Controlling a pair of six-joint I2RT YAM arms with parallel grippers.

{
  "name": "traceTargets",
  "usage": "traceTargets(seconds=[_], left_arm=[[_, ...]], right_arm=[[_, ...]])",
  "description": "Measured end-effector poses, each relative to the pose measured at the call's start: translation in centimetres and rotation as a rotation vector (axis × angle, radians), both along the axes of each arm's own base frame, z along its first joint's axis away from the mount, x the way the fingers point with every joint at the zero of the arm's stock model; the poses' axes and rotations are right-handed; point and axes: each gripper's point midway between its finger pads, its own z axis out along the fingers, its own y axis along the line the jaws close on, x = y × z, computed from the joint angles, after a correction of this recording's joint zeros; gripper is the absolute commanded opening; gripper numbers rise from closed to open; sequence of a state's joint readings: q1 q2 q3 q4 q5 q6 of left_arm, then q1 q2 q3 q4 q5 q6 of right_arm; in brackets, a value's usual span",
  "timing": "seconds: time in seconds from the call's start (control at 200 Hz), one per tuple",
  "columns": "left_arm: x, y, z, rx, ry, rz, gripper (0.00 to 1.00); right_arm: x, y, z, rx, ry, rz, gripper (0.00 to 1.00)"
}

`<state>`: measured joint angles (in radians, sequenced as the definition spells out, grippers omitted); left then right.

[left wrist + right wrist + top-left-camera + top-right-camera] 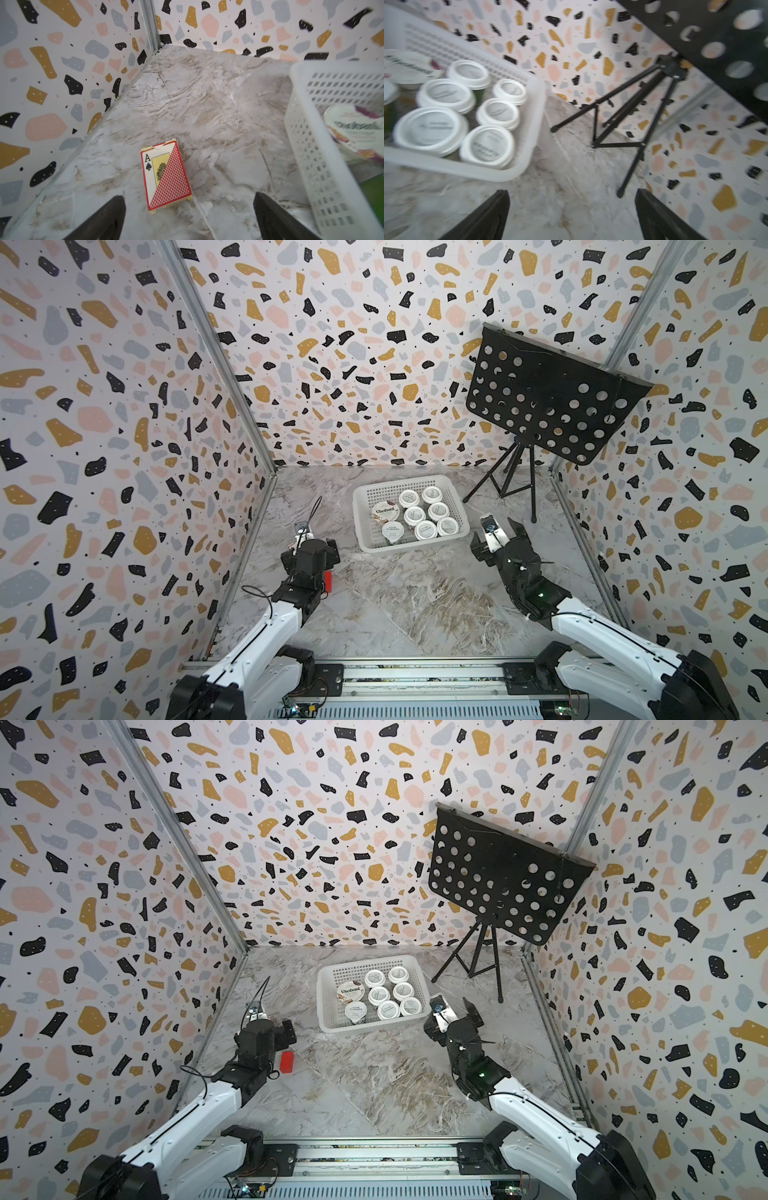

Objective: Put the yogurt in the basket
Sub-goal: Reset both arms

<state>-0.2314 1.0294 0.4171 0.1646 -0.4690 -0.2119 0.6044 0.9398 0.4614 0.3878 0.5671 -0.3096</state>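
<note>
Basket (376, 493) on marbled tabletop (415, 605), terrazzo walls (353, 364)

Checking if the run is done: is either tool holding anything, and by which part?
Nothing is held: the left tool and right tool both stand open and empty, flanking the basket.

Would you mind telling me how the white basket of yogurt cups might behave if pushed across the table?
The basket, shallow and wide, would probably slide rather than tip. Its thin perforated walls may flex under a push. The yogurt cups leave bare floor on one side, so they might shift.
</note>
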Motion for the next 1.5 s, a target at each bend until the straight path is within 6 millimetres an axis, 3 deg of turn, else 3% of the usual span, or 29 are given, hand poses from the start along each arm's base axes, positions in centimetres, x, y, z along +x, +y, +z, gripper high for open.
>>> traceTargets(seconds=[0.085,0.15,0.255,0.37,0.471,0.581,0.751,0.851,1.181,1.502], left_arm=[[1.4,-0.3,-0.9,0.062,0.015,-0.041,1.0],[2.1,-0.5,-1.7,0.089,0.033,-0.076,1.0],[2.9,-0.1,-2.3,0.111,0.059,-0.092,1.0],[3.9,0.0,-1.4,0.112,0.04,-0.106,1.0],[4.3,-0.5,-0.7,0.107,0.009,-0.132,1.0],[4.2,-0.5,-0.9,0.1,-0.032,-0.134,1.0],[3.9,-1.0,-4.5,0.098,0.027,-0.174,1.0],[4.1,-1.1,-5.5,0.075,0.04,-0.199,1.0],[4.8,-0.4,-5.0,0.009,0.0,-0.224,1.0],[5.1,-1.0,-5.6,-0.013,0.007,-0.255,1.0]], right_arm=[[0.6,-1.4,0.0,-0.02,-0.031,-0.061,1.0],[1.4,-2.2,-1.1,-0.036,-0.023,-0.102,1.0],[2.8,-4.6,-5.6,-0.077,0.057,-0.187,1.0],[3.1,-7.8,-11.8,-0.104,0.18,-0.276,1.0],[3.1,-9.3,-14.7,-0.098,0.246,-0.316,1.0],[4.1,-10.8,-14.3,0.026,0.211,-0.34,1.0],[5.1,-13.9,-14.2,0.211,0.171,-0.378,1.0],[5.5,-13.6,-15.0,0.274,0.208,-0.334,1.0],[5.8,-12.4,-15.2,0.346,0.23,-0.263,1.0],[5.9,-10.3,-15.3,0.358,0.258,-0.143,1.0]])
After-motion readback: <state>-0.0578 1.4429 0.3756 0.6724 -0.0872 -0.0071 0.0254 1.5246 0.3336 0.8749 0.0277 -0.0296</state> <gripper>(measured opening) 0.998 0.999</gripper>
